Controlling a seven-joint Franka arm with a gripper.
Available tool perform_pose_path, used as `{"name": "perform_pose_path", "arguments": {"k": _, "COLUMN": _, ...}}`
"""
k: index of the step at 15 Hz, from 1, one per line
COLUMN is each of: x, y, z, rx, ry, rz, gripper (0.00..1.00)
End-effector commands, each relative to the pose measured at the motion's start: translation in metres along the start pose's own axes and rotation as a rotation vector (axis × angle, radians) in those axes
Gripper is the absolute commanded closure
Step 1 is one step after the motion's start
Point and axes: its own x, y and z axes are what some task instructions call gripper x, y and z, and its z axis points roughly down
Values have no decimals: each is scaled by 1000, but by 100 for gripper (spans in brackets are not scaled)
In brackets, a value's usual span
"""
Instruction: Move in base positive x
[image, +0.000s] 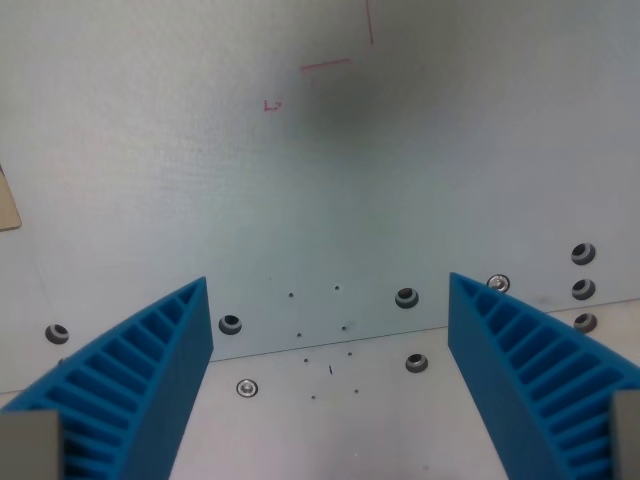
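My gripper (328, 290) is open, its two blue ribbed fingers (150, 370) rising from the lower corners of the wrist view with nothing between them. Below lies a pale grey metal table plate (300, 200), seen from above. No separate task object is in view.
Several screw holes (406, 297) dot the plate near a seam that runs across the lower part. Faint red marker lines (325, 66) sit at the top centre. A tan edge (8, 205) of something pokes in at the wrist view's left. A soft shadow darkens the upper middle.
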Motion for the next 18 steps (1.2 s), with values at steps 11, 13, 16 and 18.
{"name": "perform_pose_path", "arguments": {"k": 11, "x": 55, "y": -13, "z": -2, "rx": 0, "ry": 6, "rz": 0, "gripper": 0}}
{"name": "perform_pose_path", "arguments": {"k": 13, "x": 65, "y": -16, "z": -1, "rx": 0, "ry": 6, "rz": 0, "gripper": 0}}
{"name": "perform_pose_path", "arguments": {"k": 16, "x": 80, "y": -19, "z": -1, "rx": 0, "ry": 6, "rz": 0, "gripper": 0}}
{"name": "perform_pose_path", "arguments": {"k": 18, "x": 90, "y": -21, "z": 0, "rx": 0, "ry": 6, "rz": 0, "gripper": 0}}
